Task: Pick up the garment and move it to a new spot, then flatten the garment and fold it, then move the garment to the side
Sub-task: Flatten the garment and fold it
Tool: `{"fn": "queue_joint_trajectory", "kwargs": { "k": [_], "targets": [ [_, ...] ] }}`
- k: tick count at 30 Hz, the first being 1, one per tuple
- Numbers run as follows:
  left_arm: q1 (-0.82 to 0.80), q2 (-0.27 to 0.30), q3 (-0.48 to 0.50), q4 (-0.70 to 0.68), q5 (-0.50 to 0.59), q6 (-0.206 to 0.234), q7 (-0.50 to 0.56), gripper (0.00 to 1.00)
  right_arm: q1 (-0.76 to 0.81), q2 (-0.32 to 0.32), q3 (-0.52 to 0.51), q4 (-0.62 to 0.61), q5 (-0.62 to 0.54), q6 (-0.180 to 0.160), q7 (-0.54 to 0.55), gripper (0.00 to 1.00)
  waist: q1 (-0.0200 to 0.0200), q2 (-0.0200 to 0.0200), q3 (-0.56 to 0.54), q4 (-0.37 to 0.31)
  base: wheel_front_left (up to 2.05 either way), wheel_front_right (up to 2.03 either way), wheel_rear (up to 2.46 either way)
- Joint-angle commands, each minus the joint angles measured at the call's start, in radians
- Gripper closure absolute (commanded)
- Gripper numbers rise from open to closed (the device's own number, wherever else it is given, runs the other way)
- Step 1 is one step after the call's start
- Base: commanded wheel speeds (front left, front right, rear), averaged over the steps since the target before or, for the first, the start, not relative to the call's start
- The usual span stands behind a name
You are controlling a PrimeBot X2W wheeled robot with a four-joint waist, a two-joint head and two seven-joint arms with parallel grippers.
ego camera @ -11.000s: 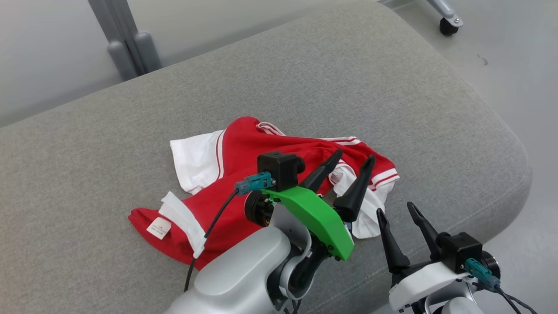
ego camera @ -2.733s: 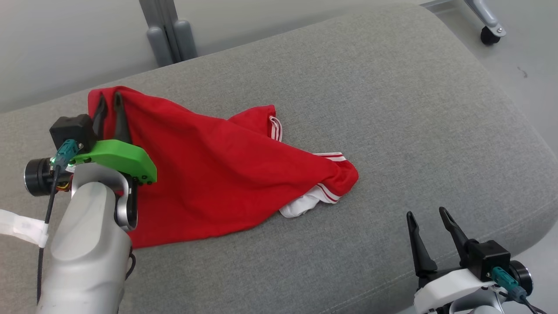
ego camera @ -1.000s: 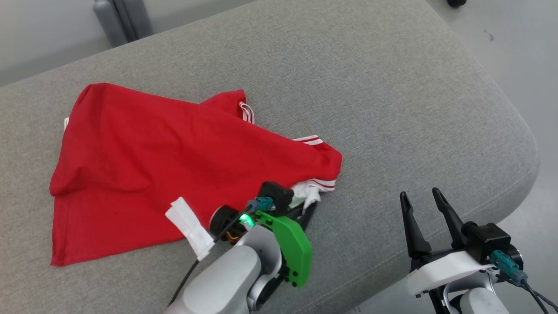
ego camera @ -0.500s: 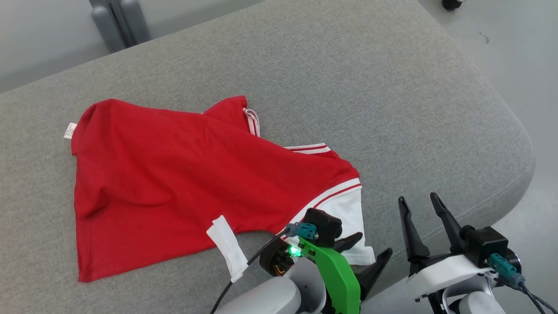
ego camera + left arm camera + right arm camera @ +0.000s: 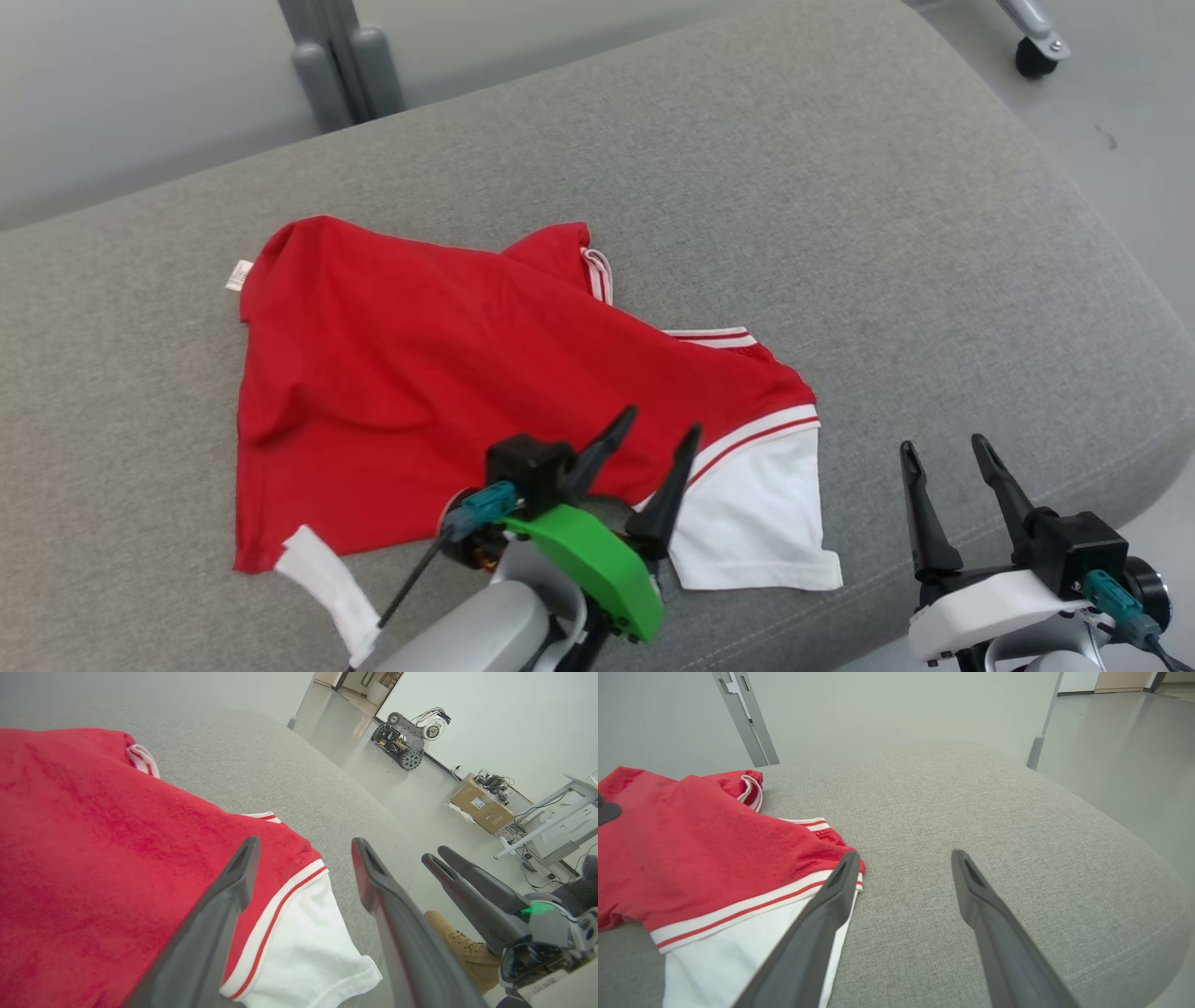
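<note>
A red garment (image 5: 439, 373) with a white, red-striped sleeve (image 5: 752, 509) lies spread on the grey cushion (image 5: 840, 215). In the left wrist view the garment (image 5: 93, 849) lies under and beyond the fingers. My left gripper (image 5: 658, 431) hovers open over the garment's near edge, just left of the white sleeve, with nothing between its fingers. Off the garment at the lower right, my right gripper (image 5: 945, 445) stands open and empty. Seen from the right wrist, the garment (image 5: 691, 844) lies left of my right gripper (image 5: 903, 856).
The cushion's rounded edge (image 5: 1111, 439) drops to the floor on the right. A grey post (image 5: 341, 61) stands behind the cushion and a caster wheel (image 5: 1032, 56) at the top right. A brown shoe (image 5: 460, 947) and a small wheeled robot (image 5: 406, 735) show on the floor.
My left gripper pulled the white sleeve out toward the near edge, opened and let it go, then moved down to the left of it. The head camera shifted; the right gripper stayed open.
</note>
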Motion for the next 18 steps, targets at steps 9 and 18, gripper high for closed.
{"fn": "queue_joint_trajectory", "kwargs": {
  "k": [9, 18],
  "targets": [
    [0.263, 0.062, 0.322, -0.106, 0.201, 0.091, -0.021, 0.0, 0.06, -0.002, -0.091, -0.085, -0.072, -0.001, -0.003, 0.0, 0.0, 0.0, -0.137, 0.173, 0.0, 0.0, 0.0],
    [0.486, 0.032, 0.63, -0.175, 0.464, 0.024, -0.022, 0.0, 0.093, -0.002, -0.076, -0.112, -0.069, -0.001, -0.003, 0.0, 0.0, 0.0, -0.178, 0.267, 0.0, 0.0, 0.0]
  ]
}}
